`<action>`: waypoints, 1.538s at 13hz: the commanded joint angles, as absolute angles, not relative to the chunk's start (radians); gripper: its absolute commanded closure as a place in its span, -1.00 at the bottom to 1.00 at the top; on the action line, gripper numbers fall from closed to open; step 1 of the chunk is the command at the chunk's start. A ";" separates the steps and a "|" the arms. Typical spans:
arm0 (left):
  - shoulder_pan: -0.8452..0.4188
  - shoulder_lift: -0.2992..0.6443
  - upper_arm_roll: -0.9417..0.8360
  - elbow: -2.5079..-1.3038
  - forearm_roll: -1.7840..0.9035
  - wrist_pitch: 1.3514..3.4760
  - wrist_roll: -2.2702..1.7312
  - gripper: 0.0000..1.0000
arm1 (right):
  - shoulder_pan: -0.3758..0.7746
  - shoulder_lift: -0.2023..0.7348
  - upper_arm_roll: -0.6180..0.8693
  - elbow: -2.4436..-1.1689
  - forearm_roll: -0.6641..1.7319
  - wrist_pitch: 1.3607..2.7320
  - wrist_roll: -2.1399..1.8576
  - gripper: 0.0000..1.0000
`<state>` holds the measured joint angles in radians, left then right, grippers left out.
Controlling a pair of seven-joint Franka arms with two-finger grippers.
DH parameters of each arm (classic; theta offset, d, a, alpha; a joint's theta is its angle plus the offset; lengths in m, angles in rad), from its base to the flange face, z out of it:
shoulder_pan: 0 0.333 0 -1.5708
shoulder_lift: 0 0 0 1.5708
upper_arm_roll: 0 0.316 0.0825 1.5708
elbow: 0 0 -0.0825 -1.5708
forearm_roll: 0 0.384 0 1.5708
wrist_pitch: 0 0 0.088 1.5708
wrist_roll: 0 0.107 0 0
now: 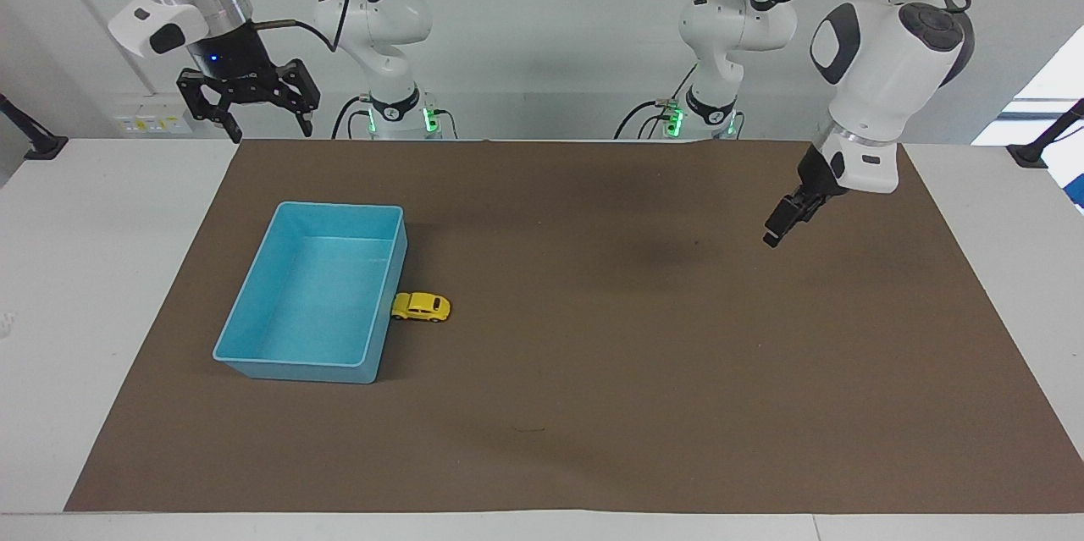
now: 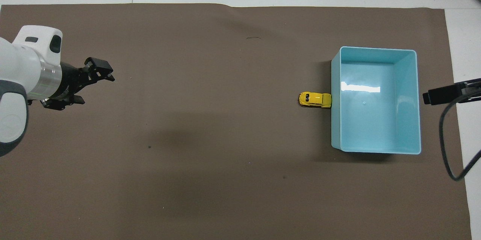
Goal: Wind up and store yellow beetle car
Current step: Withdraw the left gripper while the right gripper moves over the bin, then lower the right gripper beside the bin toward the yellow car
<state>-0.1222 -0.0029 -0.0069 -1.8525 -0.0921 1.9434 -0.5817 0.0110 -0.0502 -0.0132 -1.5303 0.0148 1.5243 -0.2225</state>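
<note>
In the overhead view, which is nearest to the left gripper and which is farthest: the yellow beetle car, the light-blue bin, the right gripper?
From the left gripper:
1. yellow beetle car, on the mat against the bin's wall.
2. light-blue bin, at the right arm's end.
3. right gripper, at the bin's outer edge.

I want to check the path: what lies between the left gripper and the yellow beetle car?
Nothing: between the left gripper and the yellow beetle car the overhead view shows only bare brown mat.
</note>
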 commanded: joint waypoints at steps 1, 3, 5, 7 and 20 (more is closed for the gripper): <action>-0.087 -0.044 -0.018 -1.862 -0.029 1.885 -0.343 -1.00 | 0.009 -0.103 -0.006 -1.598 0.031 1.526 -0.414 -1.00; -0.068 -0.061 -0.018 -1.853 -0.025 1.858 -0.163 -1.00 | 0.017 -0.104 -0.006 -1.609 0.031 1.525 -0.509 -1.00; -0.063 -0.072 -0.018 -1.813 -0.025 1.800 -0.080 -1.00 | 0.020 -0.104 -0.006 -1.615 0.031 1.526 -0.628 -1.00; -0.063 -0.072 -0.018 -1.737 -0.012 1.686 -0.011 -1.00 | 0.041 -0.101 -0.005 -1.632 0.026 1.532 -0.792 -1.00; -0.066 -0.104 -0.018 -1.583 0.005 1.459 0.066 -1.00 | 0.120 0.011 -0.003 -1.703 0.006 1.716 -1.363 -1.00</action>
